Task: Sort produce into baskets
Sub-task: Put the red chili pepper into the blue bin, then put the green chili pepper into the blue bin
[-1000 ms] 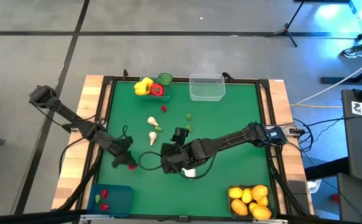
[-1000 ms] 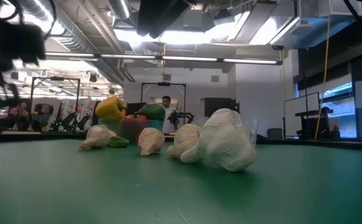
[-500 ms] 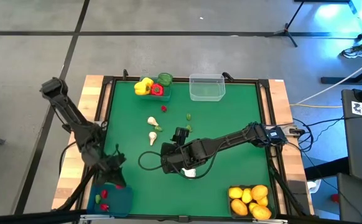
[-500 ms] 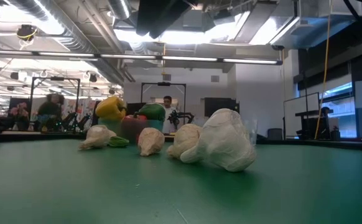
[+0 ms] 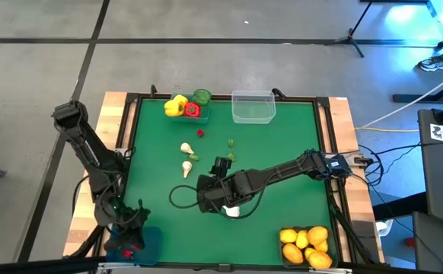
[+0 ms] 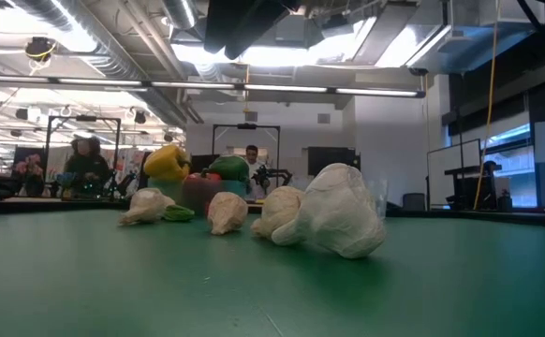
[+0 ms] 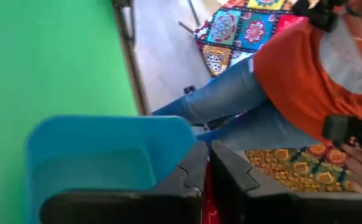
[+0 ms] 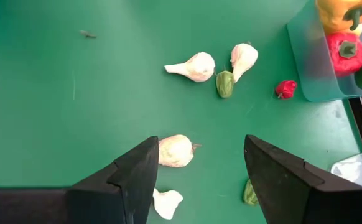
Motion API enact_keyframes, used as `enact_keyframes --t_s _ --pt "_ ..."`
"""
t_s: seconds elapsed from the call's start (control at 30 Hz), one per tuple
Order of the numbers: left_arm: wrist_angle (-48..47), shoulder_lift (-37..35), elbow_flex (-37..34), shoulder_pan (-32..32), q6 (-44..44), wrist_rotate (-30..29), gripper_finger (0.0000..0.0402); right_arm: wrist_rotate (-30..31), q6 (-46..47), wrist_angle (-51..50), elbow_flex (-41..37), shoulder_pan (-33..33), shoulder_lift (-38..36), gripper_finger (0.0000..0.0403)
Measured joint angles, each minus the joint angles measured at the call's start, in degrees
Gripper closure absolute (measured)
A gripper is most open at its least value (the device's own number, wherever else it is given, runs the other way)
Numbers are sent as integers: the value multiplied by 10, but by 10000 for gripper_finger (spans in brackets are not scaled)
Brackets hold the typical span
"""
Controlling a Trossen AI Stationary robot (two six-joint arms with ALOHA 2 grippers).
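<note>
Left gripper point(image 5: 130, 245) hangs over the blue basket point(image 5: 151, 237), pinched shut on a tiny red piece point(image 7: 208, 198).
Right gripper point(image 8: 196, 171) waits partly open above a white garlic bulb point(image 8: 175, 150) mid-table. That bulb looks light, hard and bumpy, so I'd squeeze its fat middle.

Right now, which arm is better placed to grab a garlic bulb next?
Right. Its open end effector hangs over a garlic bulb mid-mat, while the left end effector is at the blue bin, shut.
</note>
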Motion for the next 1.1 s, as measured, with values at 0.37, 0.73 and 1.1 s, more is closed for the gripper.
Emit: enact_keyframes --t_s 0.37,0.73,1.1 --pt "-56 1 5 -2 -22 -5 314 0 2 0 0 -3 0 172" --pt "-98 0 5 12 -43 8 257 1 16 -2 0 -2 -7 172" --pt "-117 -45 5 212 5 -2 267 62 15 -63 1 -3 -92 172"
